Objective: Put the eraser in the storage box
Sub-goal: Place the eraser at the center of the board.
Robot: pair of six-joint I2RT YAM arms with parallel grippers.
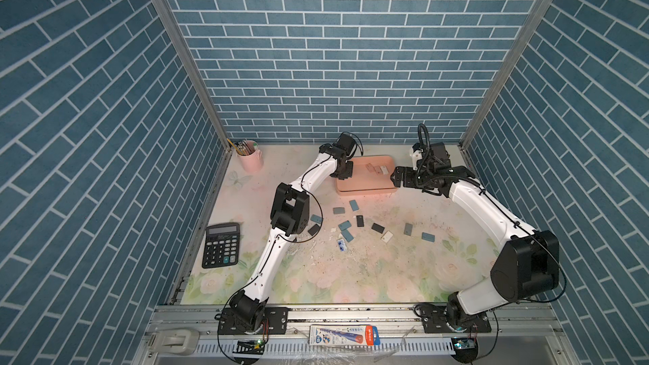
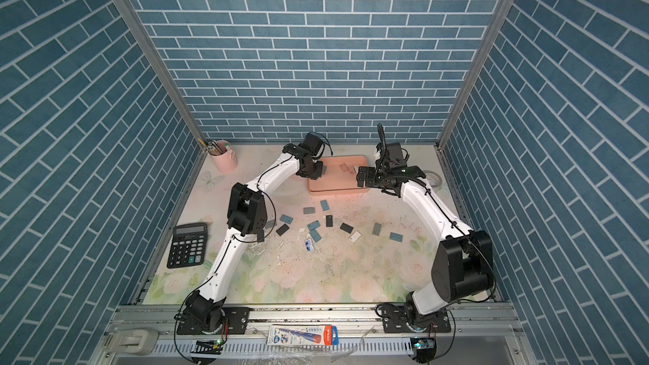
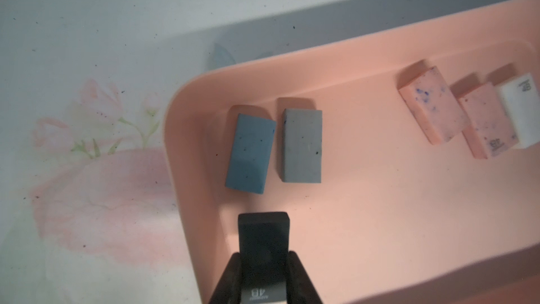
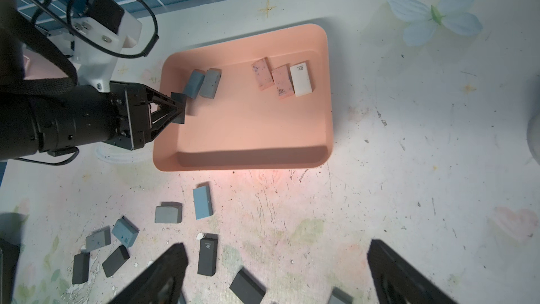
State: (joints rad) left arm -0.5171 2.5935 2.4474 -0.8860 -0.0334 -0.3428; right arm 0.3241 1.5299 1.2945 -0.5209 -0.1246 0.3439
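The storage box [image 1: 365, 191] [image 2: 337, 191] is a salmon-pink tray at the back of the table. My left gripper [image 3: 264, 255] [image 4: 176, 109] is shut on a black eraser [image 3: 263, 235] marked 4B and holds it just above the floor of the box [image 3: 380, 200] at one end, inside the rim. A blue eraser [image 3: 249, 153] and a grey eraser [image 3: 302, 146] lie in the box beside it. Two pink erasers [image 4: 263, 74] and a white one [image 4: 302, 80] lie further along. My right gripper [image 4: 277, 247] [image 1: 395, 177] is open and empty, above the table by the box's other end.
Several loose erasers [image 1: 360, 221] in blue, grey, black and white lie scattered across the middle of the floral table. A black calculator [image 1: 221, 244] sits at the left edge. A pale pink pencil cup [image 1: 251, 161] stands in the back left corner. A tape roll [image 2: 433, 179] lies at back right.
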